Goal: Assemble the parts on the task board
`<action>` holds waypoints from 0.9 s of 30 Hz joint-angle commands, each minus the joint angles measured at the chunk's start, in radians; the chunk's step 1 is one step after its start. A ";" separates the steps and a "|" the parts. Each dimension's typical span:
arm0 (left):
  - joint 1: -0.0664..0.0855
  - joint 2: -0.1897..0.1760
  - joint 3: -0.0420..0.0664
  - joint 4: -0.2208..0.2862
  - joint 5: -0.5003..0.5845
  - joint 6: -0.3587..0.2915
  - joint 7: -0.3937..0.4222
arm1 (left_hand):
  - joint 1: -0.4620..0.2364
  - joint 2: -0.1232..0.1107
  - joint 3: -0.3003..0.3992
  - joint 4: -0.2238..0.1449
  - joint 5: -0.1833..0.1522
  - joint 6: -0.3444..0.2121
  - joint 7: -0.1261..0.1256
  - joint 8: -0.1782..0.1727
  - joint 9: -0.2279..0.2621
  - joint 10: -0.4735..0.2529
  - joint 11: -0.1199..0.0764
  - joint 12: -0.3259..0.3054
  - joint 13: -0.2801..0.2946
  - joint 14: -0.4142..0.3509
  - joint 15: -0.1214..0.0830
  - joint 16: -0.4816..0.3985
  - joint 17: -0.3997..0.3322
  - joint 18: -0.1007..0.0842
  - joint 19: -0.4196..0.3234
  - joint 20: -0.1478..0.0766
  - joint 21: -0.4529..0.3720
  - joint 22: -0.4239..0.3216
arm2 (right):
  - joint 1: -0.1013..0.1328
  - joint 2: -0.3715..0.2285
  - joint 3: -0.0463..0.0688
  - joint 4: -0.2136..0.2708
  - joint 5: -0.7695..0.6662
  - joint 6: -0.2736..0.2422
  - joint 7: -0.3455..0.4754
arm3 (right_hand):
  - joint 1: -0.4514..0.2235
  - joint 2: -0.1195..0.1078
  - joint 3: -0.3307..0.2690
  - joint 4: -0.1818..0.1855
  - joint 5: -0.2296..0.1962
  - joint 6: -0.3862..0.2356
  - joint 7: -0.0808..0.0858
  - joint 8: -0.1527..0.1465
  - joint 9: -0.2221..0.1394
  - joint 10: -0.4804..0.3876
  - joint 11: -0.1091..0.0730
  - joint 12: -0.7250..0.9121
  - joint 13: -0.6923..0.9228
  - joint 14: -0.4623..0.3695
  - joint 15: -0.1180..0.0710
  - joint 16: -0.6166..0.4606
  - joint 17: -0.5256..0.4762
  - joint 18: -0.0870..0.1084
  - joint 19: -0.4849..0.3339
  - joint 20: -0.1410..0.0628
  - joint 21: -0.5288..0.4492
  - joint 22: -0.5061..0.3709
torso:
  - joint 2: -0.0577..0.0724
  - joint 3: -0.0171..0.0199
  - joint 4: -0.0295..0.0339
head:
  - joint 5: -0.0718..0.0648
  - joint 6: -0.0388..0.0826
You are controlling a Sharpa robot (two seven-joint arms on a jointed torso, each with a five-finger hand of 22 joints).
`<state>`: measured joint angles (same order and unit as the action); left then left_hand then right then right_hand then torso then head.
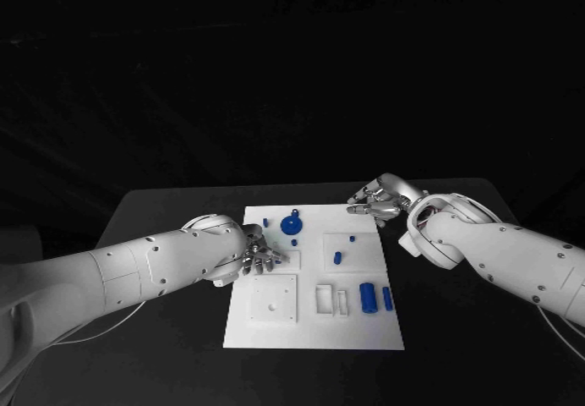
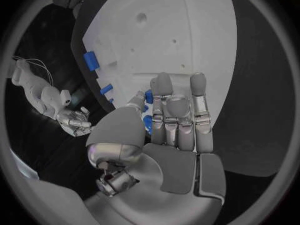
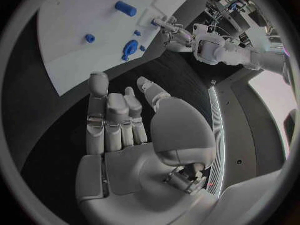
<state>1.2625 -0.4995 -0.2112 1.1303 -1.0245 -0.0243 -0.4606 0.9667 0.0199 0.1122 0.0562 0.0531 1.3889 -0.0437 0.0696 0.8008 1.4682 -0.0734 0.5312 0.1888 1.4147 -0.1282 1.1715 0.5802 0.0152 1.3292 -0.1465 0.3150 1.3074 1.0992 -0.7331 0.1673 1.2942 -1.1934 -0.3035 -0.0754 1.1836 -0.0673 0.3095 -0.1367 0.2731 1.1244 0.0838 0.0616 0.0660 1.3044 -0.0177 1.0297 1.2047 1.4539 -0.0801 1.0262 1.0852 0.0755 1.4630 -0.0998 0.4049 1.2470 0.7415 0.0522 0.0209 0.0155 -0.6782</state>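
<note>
While the black table (image 1: 159, 211) carries the white task board (image 1: 314, 334) at its centre, both hands hover spread and empty: left hand (image 1: 253, 254) at nine o'clock, right hand (image 1: 380, 200) at one o'clock; blue parts (image 1: 367, 298) dot the board.

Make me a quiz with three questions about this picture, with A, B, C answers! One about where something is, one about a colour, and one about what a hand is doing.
1. Where is the right hand?
A. by the far right corner of the task board
B. by the board's near edge
C. by the board's left edge

2. What colour are the small parts?
A. red
B. blue
C. yellow

3. What is the right hand holding?
A. a part
B. the board
C. nothing

Answers:
1 A: the head view shows it at that corner.
2 B: they show blue against the white board.
3 C: the right wrist view shows its palm bare and its fingers apart.
</note>
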 commanded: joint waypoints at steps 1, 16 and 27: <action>-0.001 0.001 -0.001 -0.002 -0.004 0.016 -0.011 | 0.005 -0.021 0.004 0.023 -0.005 0.009 -0.001 -0.001 -0.003 0.048 -0.005 0.005 -0.003 0.001 -0.009 -0.004 0.001 -0.014 0.004 -0.006 -0.006 0.014 | -0.001 0.000 0.000 0.000 0.000 0.010 0.010 | -0.006 -0.004 0.002 -0.004 0.004 -0.007 0.001 0.000 -0.001 -0.004 0.000 -0.004 -0.001 -0.003 -0.001 -0.007 -0.001 0.012 0.044 -0.003 -0.005 -0.001 | 0.000 -0.0003 0.0003 | 0.000 0.000; -0.001 -0.011 0.006 0.007 0.020 0.004 0.009 | 0.019 -0.080 -0.022 0.113 -0.004 -0.004 0.005 -0.001 -0.011 0.048 -0.001 -0.010 -0.024 -0.004 -0.007 -0.024 -0.003 -0.015 0.003 -0.005 -0.019 0.014 | -0.004 -0.002 0.000 0.000 0.001 0.007 0.010 | -0.007 -0.004 0.002 -0.003 0.004 -0.010 0.002 0.000 -0.001 -0.004 0.001 -0.004 -0.001 -0.003 -0.001 -0.006 -0.001 0.012 0.044 -0.003 -0.005 -0.001 | 0.001 -0.0006 -0.0010 | -0.003 0.002; -0.001 -0.028 0.060 0.031 0.078 -0.002 0.010 | 0.022 -0.103 -0.079 0.151 -0.005 -0.029 0.014 -0.004 -0.060 0.047 0.002 -0.022 -0.021 -0.007 -0.008 -0.029 -0.005 -0.015 0.004 -0.007 -0.024 0.015 | -0.008 -0.003 0.000 -0.001 0.001 0.003 0.007 | -0.007 -0.004 0.005 -0.004 0.011 -0.015 0.004 0.000 -0.001 -0.005 0.001 -0.005 -0.002 -0.003 -0.001 -0.008 -0.001 0.013 0.044 -0.002 -0.006 -0.001 | -0.001 -0.0016 -0.0016 | -0.011 0.003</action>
<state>1.2614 -0.5269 -0.1529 1.1577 -0.9816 -0.0251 -0.4602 0.9896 -0.0772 0.0357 0.2053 0.0532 1.3645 -0.0308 0.0695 0.7416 1.4685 -0.0732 0.5149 0.1673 1.4111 -0.1318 1.1460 0.5758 0.0152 1.3330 -0.1502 0.2948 1.3079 1.0920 -0.7357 0.1673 1.2933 -1.1923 -0.3043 -0.0749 1.1836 -0.0673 0.3095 -0.1367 0.2789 1.1143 0.0868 0.0616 0.0660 1.3044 -0.0177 1.0297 1.2036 1.4539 -0.0801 1.0222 1.0853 0.0756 1.4630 -0.0998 0.4049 1.2470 0.7416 0.0509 0.0190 0.0061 -0.6751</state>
